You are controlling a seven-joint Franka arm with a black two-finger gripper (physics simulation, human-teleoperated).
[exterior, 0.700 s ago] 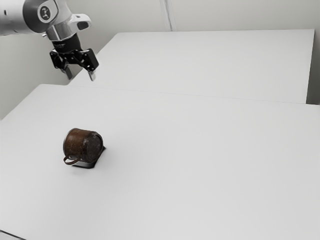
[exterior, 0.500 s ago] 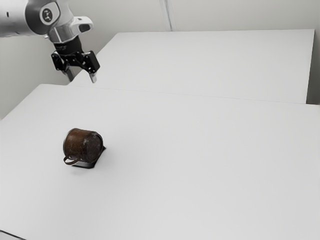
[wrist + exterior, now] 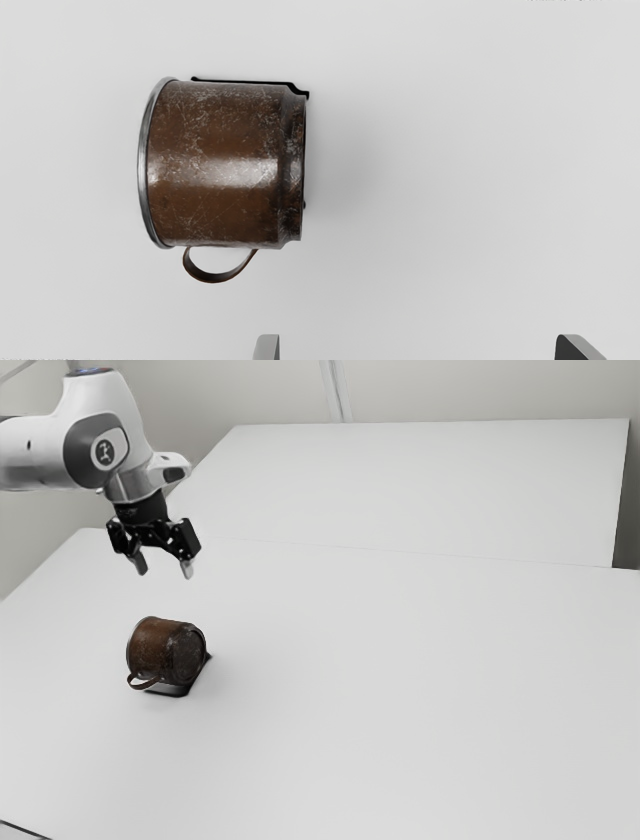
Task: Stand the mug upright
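Lying on its side on the desk (image 3: 420,690) was one scuffed brown mug (image 3: 215,165), silver-rimmed; one black pincer (image 3: 163,571) hung higher, fingers spread apart.

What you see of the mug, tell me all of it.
The mug lies on its side on the white table, with something dark, unclear, at its underside. Its brown body looks like scratched metal, with a silvery rim, darker base and looped handle. The open end effector is higher, not touching.
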